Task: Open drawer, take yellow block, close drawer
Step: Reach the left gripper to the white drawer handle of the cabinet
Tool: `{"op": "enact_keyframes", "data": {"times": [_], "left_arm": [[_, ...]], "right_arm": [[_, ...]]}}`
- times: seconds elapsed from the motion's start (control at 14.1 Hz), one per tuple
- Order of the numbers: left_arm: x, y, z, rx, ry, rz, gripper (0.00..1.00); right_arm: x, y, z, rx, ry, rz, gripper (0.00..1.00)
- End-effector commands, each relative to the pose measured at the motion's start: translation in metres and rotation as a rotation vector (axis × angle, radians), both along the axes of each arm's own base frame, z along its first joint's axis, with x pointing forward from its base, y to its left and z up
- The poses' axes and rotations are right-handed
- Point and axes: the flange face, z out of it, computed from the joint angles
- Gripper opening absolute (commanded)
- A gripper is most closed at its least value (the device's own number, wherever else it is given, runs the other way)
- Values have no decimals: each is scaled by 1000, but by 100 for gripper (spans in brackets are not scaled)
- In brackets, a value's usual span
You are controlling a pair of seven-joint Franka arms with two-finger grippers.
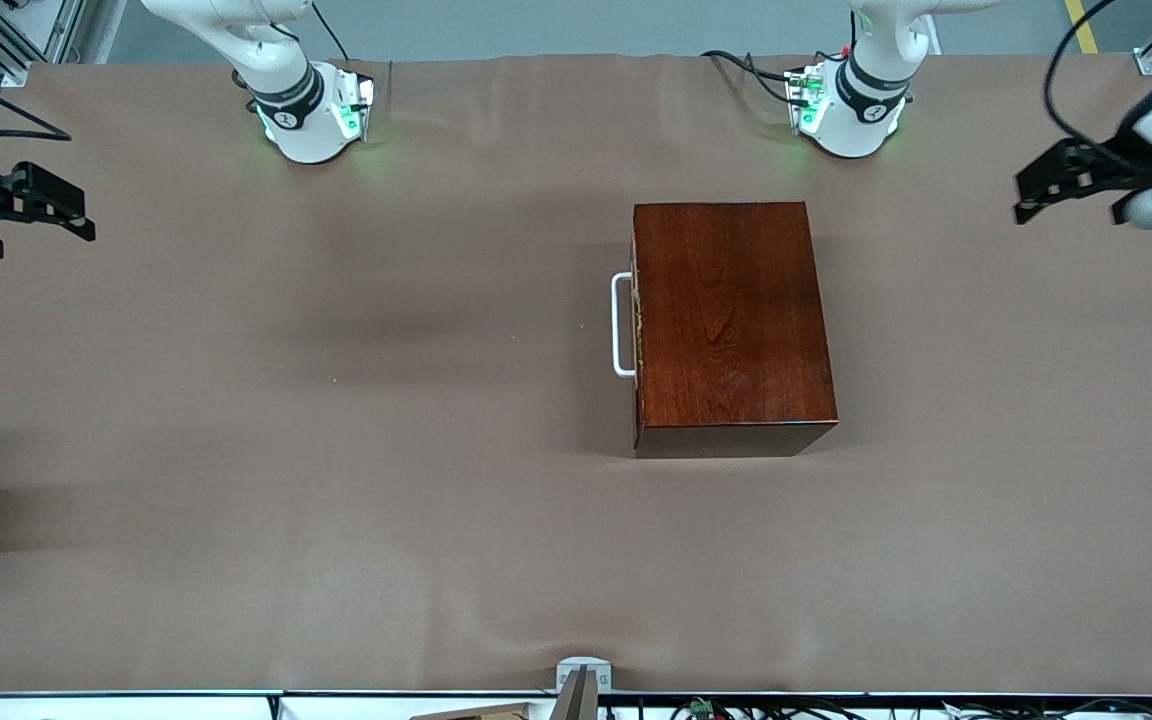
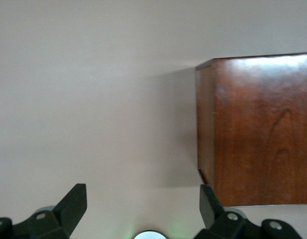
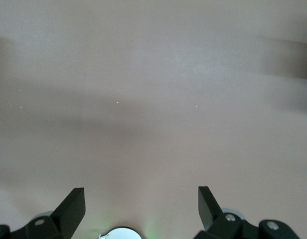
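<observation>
We see the closed drawer of the glossy dark reddish-brown wooden box (image 1: 731, 325) with its white U-shaped bar handle (image 1: 621, 325) facing the right arm's end, long axis running near to far, so the right gripper (image 1: 61, 212), fingers spread and empty, suits the pull better than the equally released left gripper (image 1: 1036, 195); the yellow block is hidden

No legible text, labels, brand marks, numbers or signs anywhere: wooden box (image 1: 731, 325), bench (image 1: 336, 450) both unmarked.
</observation>
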Motion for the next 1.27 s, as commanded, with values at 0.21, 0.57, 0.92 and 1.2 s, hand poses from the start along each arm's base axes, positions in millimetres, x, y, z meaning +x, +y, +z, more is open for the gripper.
{"op": "enact_keyframes", "data": {"times": [0.21,0.57,0.92,1.2], "left_arm": [[14,-199,-43,83,-3,-64,100],[14,-340,-111,92,-38,-46,100],[14,-416,-192,104,-93,-28,100],[-9,-461,-238,150,-148,11,100]], "right_arm": [[-4,-1,4,-15,0,-1,100],[-4,-1,4,-15,0,-1,100],[-4,0,4,-15,0,1,100],[-4,-3,5,-15,-2,-5,100]]}}
